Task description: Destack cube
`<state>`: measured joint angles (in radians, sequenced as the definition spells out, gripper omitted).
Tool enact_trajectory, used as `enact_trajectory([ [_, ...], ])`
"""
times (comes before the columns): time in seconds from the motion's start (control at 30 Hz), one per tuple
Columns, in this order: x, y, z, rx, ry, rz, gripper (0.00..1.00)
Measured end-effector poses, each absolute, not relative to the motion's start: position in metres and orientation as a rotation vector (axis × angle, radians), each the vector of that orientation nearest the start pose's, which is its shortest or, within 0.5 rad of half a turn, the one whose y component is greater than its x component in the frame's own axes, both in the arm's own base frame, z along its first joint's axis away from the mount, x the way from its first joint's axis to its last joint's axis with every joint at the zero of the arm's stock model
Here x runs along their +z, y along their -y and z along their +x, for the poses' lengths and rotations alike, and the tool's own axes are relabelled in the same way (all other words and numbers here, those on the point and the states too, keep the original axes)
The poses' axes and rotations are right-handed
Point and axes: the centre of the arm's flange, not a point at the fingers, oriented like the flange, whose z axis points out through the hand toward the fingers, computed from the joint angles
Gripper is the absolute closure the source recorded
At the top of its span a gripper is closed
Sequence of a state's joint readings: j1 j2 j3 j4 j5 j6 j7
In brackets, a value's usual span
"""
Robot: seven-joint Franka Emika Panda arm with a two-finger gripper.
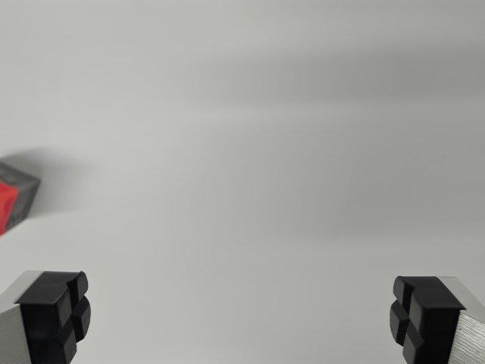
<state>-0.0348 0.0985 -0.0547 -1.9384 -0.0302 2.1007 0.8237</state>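
Tabletop (250, 152): smooth matt white. Fingers (53, 315): matt black rubbery pads w/ brushed metal behind. Cube (15, 193), left edge of frame: grey/red, matt.

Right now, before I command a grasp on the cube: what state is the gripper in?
Gripper: open, jaws wide apart, nothing between them. The cube sits apart at the wrist view's left edge, cut off by the frame.

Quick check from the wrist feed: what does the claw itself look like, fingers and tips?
The claw shows two fingers at the bottom corners. Each finger is brushed silver-grey metal, capped with a black rubbery pad cut by cross-shaped grooves into blocky lobes. No cables or markings show.
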Motion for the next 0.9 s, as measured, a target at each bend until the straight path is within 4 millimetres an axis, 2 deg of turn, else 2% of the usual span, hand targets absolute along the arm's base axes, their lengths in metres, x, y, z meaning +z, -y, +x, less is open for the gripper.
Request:
enact_trajectory([
  [0.57, 0.4390, 0.0525, 0.5856, -0.111, -1.369, -2.833, 0.00],
  [0.9, 0.4342, 0.0447, 0.5846, -0.103, -1.388, -2.825, 0.00],
])
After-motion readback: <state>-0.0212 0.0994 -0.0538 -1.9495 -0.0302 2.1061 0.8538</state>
